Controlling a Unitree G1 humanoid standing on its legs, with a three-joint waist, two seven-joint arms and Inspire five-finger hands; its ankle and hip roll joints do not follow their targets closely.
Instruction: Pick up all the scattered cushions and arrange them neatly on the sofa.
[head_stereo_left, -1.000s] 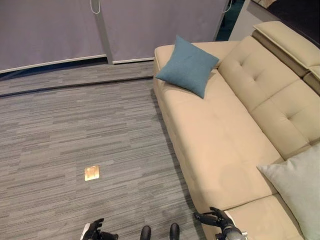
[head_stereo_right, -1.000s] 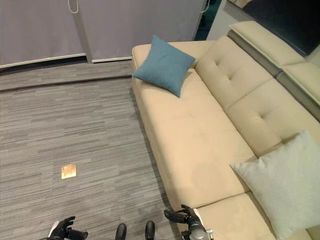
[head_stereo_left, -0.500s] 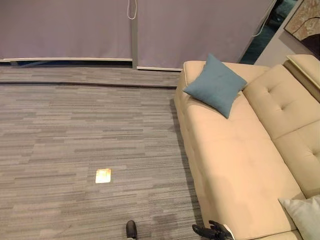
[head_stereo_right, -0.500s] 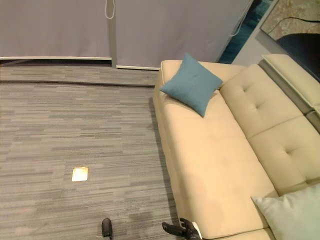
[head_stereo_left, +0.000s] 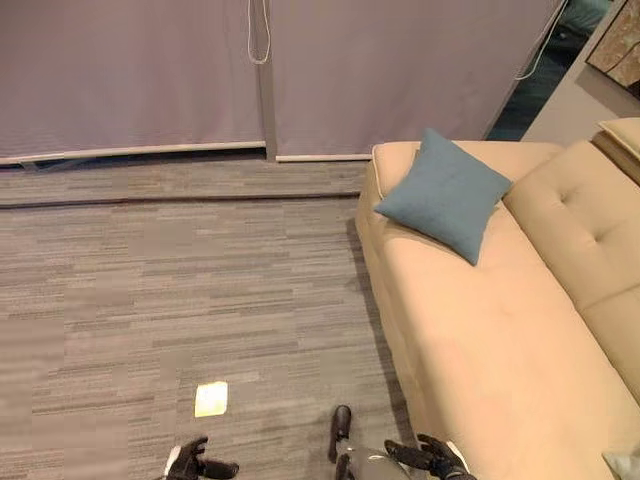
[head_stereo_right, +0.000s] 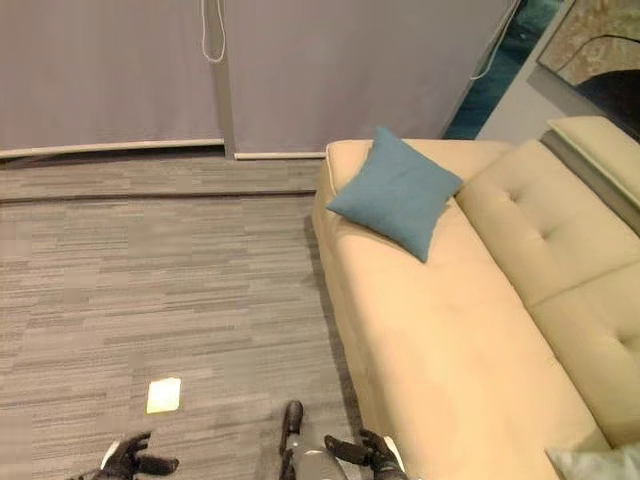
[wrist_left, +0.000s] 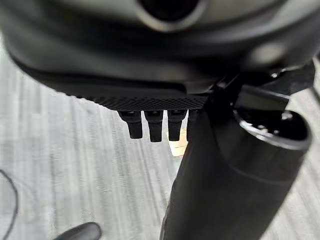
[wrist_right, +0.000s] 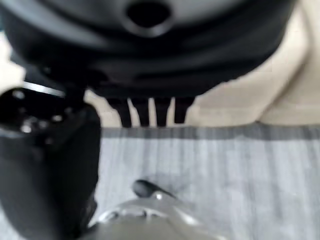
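1. Blue cushion (head_stereo_left: 445, 195) lies on the far end of the sofa (head_stereo_left: 500, 340), propped on one corner like a diamond and leaning on the far armrest, its lower corner on the seat.
2. A second, pale cushion (head_stereo_right: 595, 463) shows as a corner at the near end of the same seat, close to the robot's right side.
3. Both hands hang low, next to the robot. The right hand (head_stereo_left: 432, 457) sits just beside the sofa's front edge; the left hand (head_stereo_left: 195, 463) is out over the carpet (head_stereo_left: 180, 290), well apart from the sofa.
4. Hand state: fingers on both are relaxed and loosely spread, holding nothing. The left wrist view shows fingertips (wrist_left: 154, 125) pointing at bare carpet; the right wrist view shows fingertips (wrist_right: 150, 111) above the carpet, with the sofa base beyond.
5. Key relation: both cushions lie to the robot's right, so the right hand is nearer to each. The blue one is far ahead along the seat, beyond either hand; the pale one is near.
6. Judgement: no cushion is visible on the carpet here, only a small yellowish floor plate (head_stereo_left: 211, 398). Any loose cushions are likely elsewhere, so searching probably comes before reaching.
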